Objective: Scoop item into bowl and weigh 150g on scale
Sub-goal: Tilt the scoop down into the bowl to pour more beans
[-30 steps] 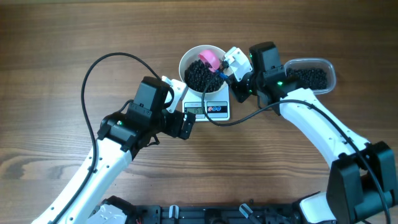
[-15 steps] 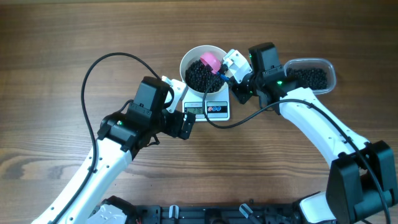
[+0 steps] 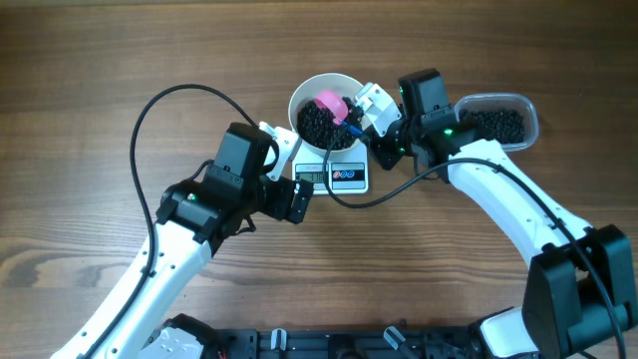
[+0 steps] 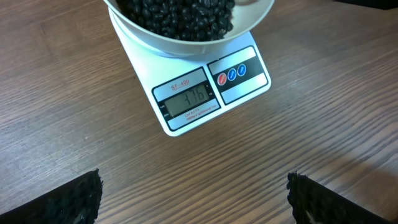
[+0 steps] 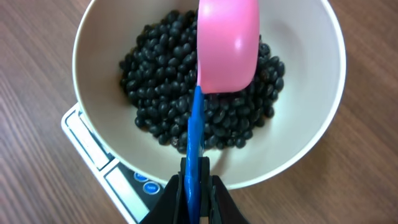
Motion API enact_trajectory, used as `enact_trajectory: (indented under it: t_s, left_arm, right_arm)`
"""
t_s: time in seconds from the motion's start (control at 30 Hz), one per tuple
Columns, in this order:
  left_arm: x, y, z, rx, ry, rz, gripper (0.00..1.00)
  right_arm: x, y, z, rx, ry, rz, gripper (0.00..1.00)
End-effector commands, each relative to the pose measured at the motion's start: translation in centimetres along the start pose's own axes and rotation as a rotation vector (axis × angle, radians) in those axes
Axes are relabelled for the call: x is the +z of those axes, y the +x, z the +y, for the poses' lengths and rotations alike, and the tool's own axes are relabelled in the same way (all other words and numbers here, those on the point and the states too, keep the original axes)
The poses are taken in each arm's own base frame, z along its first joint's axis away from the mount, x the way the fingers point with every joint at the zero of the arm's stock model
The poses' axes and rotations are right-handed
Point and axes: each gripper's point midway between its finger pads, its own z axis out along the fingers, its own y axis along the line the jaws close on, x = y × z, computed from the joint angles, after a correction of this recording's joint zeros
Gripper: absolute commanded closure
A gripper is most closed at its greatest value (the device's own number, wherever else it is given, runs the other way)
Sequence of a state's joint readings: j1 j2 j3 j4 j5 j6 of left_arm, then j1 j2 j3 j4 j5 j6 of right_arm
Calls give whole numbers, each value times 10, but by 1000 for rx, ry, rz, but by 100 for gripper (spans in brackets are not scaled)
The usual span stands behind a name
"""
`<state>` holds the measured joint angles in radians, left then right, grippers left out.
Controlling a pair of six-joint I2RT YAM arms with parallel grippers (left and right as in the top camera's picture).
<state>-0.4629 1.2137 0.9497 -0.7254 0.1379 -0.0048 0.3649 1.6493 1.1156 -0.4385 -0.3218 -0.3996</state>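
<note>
Two arms close on the white bowl (image 3: 299,95) in the overhead view. The bowl sits on the small digital scale (image 3: 334,178) and holds a dark heap of black beans (image 3: 317,125). The right gripper (image 3: 371,103) reaches in from the bowl's right edge and holds a pink scoop (image 3: 330,103) over the heap. Behind it, well apart from the scale, the clear tub (image 3: 531,112) has more beans in it. The left arm (image 3: 189,214) rests just left of the scale, touching nothing.

From the left wrist, the left gripper (image 4: 196,199) shows only its two fingertips at the bottom corners, spread wide and empty above the wooden table (image 4: 74,112). The scale's display faces this camera with digits lit, but they are too blurred to read with confidence.

From the right wrist, the fingers are clamped tight on the scoop's blue handle. The pink cup hangs over the beans and appears turned over, with none showing on it.

I judge this to be the tipping stage of a scooping round, with the load apparently already in the bowl. Next comes checking the display. If it is short of the target, the scoop should go back to the tub for a smaller load. If it is over, some beans should be lifted out without nudging the bowl.
</note>
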Motion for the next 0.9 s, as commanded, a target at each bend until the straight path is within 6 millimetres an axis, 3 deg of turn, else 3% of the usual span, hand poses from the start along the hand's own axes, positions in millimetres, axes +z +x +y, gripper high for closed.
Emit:
enact_trajectory:
  t_s: [0.0,0.13,0.63,0.8,0.87]
  left_arm:
    - [-3,-7,-1,3,-4,-16,0]
    - [-3,-7,-1,3,-5,-17,0]
    - [-3,-7,-1,3,-5,-17,0]
    - [-3,-7,-1,3,-5,-17,0]
    - [-3,-7,-1,3,-5,-17,0]
  right_arm:
    - [4,6,8,-7,-47,26,96]
    - [3,6,16,0,-88,22,96]
    - [-13,-38,24,63,-172,-95,96]
    - [-16,-36,16,170,-176,-94,96]
    - [-26,-40,16,284,-266,-130,96]
